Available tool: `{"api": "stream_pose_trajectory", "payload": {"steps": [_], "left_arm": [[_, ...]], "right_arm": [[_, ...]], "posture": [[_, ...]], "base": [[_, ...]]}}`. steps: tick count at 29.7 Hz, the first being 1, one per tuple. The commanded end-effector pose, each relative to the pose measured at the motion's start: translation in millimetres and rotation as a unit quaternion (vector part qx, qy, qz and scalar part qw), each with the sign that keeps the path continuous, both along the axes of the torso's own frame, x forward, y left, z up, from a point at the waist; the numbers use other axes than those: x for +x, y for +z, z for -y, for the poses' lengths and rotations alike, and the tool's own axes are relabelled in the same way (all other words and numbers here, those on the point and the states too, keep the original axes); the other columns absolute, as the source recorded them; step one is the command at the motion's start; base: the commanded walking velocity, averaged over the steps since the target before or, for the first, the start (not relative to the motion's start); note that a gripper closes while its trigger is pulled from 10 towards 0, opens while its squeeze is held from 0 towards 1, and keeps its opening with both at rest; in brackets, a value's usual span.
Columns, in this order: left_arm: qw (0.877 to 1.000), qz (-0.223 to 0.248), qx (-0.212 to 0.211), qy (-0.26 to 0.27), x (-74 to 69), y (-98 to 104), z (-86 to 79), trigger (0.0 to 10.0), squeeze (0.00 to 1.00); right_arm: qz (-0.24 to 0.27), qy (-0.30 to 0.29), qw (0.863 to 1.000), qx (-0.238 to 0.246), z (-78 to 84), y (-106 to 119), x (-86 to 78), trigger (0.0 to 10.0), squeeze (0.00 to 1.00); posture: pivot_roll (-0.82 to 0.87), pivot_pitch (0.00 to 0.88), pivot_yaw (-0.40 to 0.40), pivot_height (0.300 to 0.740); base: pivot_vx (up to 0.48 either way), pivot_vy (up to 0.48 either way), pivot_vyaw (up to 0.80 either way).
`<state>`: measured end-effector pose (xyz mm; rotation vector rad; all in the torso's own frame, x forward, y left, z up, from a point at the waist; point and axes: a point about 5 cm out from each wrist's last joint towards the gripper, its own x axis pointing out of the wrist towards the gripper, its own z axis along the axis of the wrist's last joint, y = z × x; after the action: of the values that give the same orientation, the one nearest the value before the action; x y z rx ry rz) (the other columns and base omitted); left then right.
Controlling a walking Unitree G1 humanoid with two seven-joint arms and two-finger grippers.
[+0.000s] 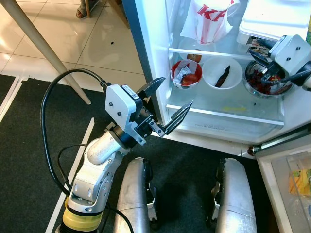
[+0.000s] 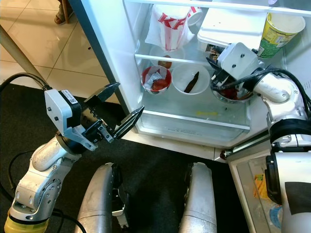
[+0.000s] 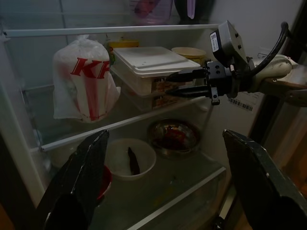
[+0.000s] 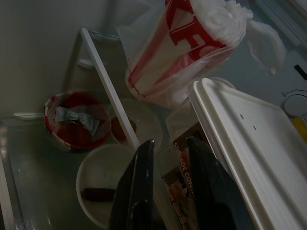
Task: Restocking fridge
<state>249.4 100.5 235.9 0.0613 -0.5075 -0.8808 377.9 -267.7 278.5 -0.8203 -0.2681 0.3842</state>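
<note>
Right claw (image 2: 212, 74) (fingers seemingly narrow) inside fridge (image 2: 112, 53).

The robot has 2 silver arms, the left arm (image 1: 99, 167) with a yellow band at its base and looping black cables, each carrying a white wrist block and 2 long black fingers (image 1: 179, 115), above 2 silver legs (image 1: 133, 194).

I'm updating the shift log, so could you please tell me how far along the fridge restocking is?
Already shelved: a red-and-white bag, a white lidded container, a red bowl, a white bowl and a metal bowl. In hand: nothing that can be seen; the right tool is inside, over the metal bowl, fingers nearly together. The left tool waits open and empty outside. What remains to stock cannot be told.
</note>
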Motion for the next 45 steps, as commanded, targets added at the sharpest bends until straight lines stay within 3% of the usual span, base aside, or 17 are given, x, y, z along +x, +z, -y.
{"api": "stream_pose_trajectory", "payload": {"steps": [1, 4, 7, 14, 16, 19, 23, 26, 36, 40, 41, 42, 43, 45], "left_arm": [[1.0, -0.007, 0.0, -0.006, -0.5, -5, 1.0, 10.0, 0.0], [1.0, -0.005, -0.001, -0.007, -0.4, -4, 1.3, 10.0, 0.0], [1.0, -0.004, 0.0, -0.008, 0.0, -5, 1.6, 10.0, 0.0], [1.0, -0.003, 0.0, -0.007, 0.3, -5, 1.6, 10.0, 0.0], [1.0, -0.002, -0.001, -0.006, 0.0, -4, 1.8, 10.0, 0.0], [1.0, -0.001, -0.001, -0.005, -0.1, -4, 1.8, 10.0, 0.0], [1.0, -0.001, -0.003, -0.004, -0.1, -3, 1.5, 10.0, 0.0], [1.0, -0.001, -0.003, -0.004, -0.3, -4, 1.6, 10.0, 0.0], [1.0, -0.001, -0.004, -0.006, 0.7, -4, 2.1, 10.0, 0.0], [1.0, -0.002, -0.004, -0.005, 1.5, -4, 1.7, 10.0, 0.0], [1.0, -0.003, -0.003, -0.005, 2.1, -5, 1.5, 10.0, 0.0], [1.0, -0.009, -0.006, -0.004, 2.9, -8, 1.1, 10.0, 0.0], [1.0, -0.009, -0.006, -0.004, 2.9, -8, 1.1, 10.0, 0.0], [1.0, -0.02, -0.012, -0.002, 4.3, -12, -0.1, 10.0, 0.0]], "right_arm": [[-0.031, -0.025, 0.999, 0.001, 9.5, -15, -2.0, 10.0, 0.0], [-0.049, -0.044, 0.998, -0.01, 14.8, -21, -2.5, 10.0, 0.0], [-0.083, -0.133, 0.985, -0.066, 27.3, -32, 1.4, 10.0, 0.0], [-0.083, -0.161, 0.981, -0.075, 30.3, -32, 2.7, 10.0, 0.0], [-0.039, -0.172, 0.983, -0.043, 25.6, -17, 7.1, 10.0, 0.0], [-0.025, -0.169, 0.985, -0.031, 23.1, -11, 8.3, 10.0, 0.0], [-0.015, -0.124, 0.992, 0.008, 14.2, -3, 9.0, 10.0, 0.0], [-0.018, -0.112, 0.994, 0.009, 11.7, -3, 9.1, 10.0, 0.0], [0.002, -0.166, 0.986, 0.004, 11.5, 1, 14.4, 10.0, 0.0], [-0.01, -0.111, 0.992, 0.06, 3.8, -1, 13.5, 10.0, 0.0], [-0.024, -0.073, 0.994, 0.082, -0.1, -5, 11.8, 10.0, 0.0], [-0.053, -0.023, 0.992, 0.116, -4.6, -14, 8.8, 10.0, 0.0], [-0.053, -0.023, 0.992, 0.116, -4.6, -14, 8.8, 10.0, 0.0], [-0.09, 0.042, 0.983, 0.154, -9.8, -30, 2.9, 10.0, 0.0]], "posture": [[0.08, 0.339, 0.102, 0.58], [0.08, 0.339, 0.102, 0.58], [0.07, 0.331, 0.1, 0.58], [0.07, 0.331, 0.1, 0.58], [0.08, 0.327, 0.096, 0.58], [0.08, 0.327, 0.096, 0.58], [0.08, 0.331, 0.093, 0.58], [0.08, 0.331, 0.093, 0.58], [0.08, 0.33, 0.094, 0.58], [0.08, 0.317, 0.088, 0.58], [0.08, 0.313, 0.087, 0.58], [0.07, 0.303, 0.086, 0.58], [0.07, 0.303, 0.086, 0.58], [0.07, 0.287, 0.089, 0.58]], "base": [[0.0, 0.0, 0.0], [0.0, 0.0, 0.0], [0.0, 0.0, 0.0], [0.0, 0.0, 0.0], [0.0, 0.0, 0.0], [0.0, 0.0, 0.0], [0.0, 0.0, 0.0], [0.0, 0.0, 0.0], [0.0, 0.0, 0.0], [0.0, 0.0, 0.0], [0.0, 0.0, 0.0], [0.0, 0.0, 0.0], [0.0, 0.0, 0.0], [0.0, 0.0, 0.0]]}}
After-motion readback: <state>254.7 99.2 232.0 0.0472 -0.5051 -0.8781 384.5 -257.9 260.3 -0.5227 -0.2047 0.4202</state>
